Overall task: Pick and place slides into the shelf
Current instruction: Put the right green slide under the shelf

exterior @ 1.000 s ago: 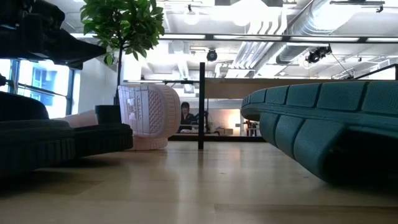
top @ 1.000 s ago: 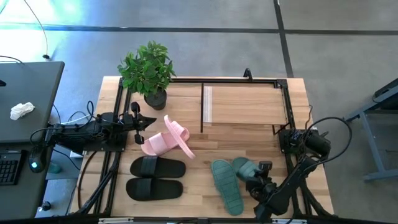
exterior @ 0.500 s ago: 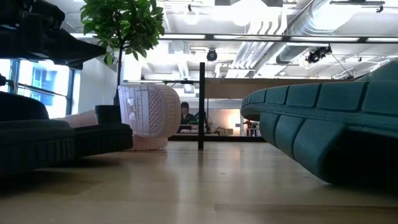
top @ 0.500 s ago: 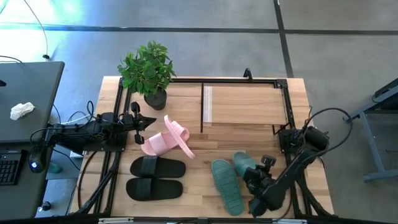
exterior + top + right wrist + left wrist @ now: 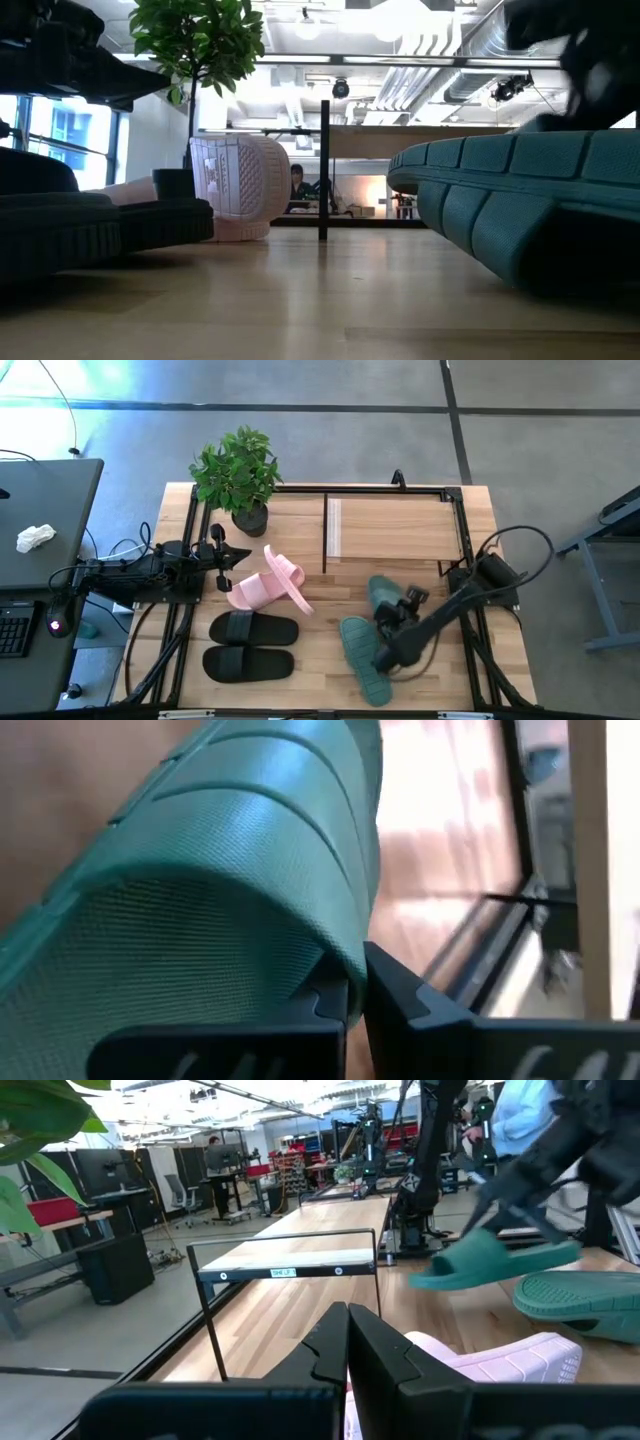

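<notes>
The right gripper [image 5: 397, 612] is clamped on the strap of one green slide [image 5: 383, 596], holding it clear of the table [image 5: 310, 660]. From the left wrist the slide [image 5: 495, 1263] hangs tilted in the air above its mate. The right wrist view shows the strap [image 5: 230, 910] pinched at its edge between the two dark fingers [image 5: 400, 995].

The held slide is just short of the shelf [image 5: 395, 527], whose plank top sits at the table's far right. The other green slide [image 5: 362, 657] lies upside down on the table just beside the gripper, toward the near edge.

The pink pair [image 5: 265, 585] lies mid-table, one slide propped across the other. The black pair [image 5: 250, 645] lies side by side near the front left.

The left gripper [image 5: 225, 555] waits at the table's left edge by the plant [image 5: 238, 475], its fingers [image 5: 380, 1360] pressed together on nothing.
</notes>
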Motion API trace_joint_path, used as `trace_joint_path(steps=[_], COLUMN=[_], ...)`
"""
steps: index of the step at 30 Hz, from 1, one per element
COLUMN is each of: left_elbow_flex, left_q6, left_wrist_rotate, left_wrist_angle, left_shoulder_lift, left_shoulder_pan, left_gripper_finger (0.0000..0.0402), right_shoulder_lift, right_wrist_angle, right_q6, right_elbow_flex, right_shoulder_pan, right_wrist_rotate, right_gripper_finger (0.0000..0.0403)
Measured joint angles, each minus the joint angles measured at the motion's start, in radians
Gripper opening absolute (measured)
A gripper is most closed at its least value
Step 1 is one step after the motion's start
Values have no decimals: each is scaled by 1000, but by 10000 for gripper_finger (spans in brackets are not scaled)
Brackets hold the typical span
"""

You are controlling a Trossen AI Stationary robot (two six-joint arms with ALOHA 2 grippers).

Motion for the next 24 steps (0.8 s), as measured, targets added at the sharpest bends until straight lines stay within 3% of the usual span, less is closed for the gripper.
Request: trace_joint_path(steps=[5,10,24], left_elbow_flex=[0,0,0], left_q6=[0,0,0], left_wrist_rotate=[0,0,0], left_wrist_angle=[0,0,-4], left_shoulder_lift=[0,0,0], left_shoulder_pan=[0,0,0], left_gripper_finger=[1,1,1], right_shoulder_lift=[0,0,-20], right_wrist_angle=[0,-1,0], right_q6=[59,95,86], right_elbow_flex=[-145,-278,-424], right_shoulder_pan=[-58,-42,-44], right_wrist_rotate=[-38,-78,-108], right_gripper_finger=[0,0,0])
